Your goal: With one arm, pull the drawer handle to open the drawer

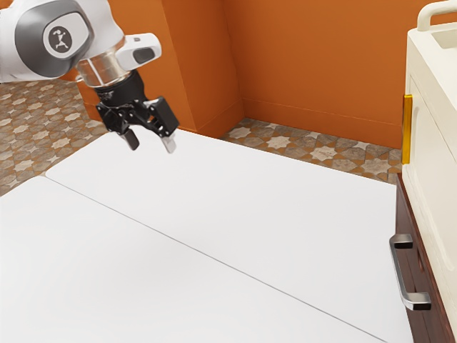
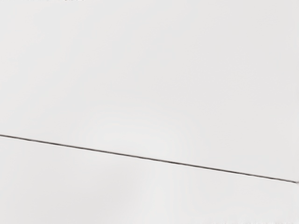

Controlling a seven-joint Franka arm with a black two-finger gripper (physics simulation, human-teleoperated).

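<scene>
One handle; well apart from the hand.

Sign: a small round badge, dark, with a pale little figure in it that looks like a person
Where: at 10 o'clock from the middle of the exterior view
What it is on: a light patch with round corners, set in the big gray cap of the white arm
Spot on the patch: near its middle
Little figure: thin, like a stick person, with its arms and legs out
Colors: pale figure, dark round badge, light patch, gray cap
Words, brand names and numbers: none can be read
</scene>
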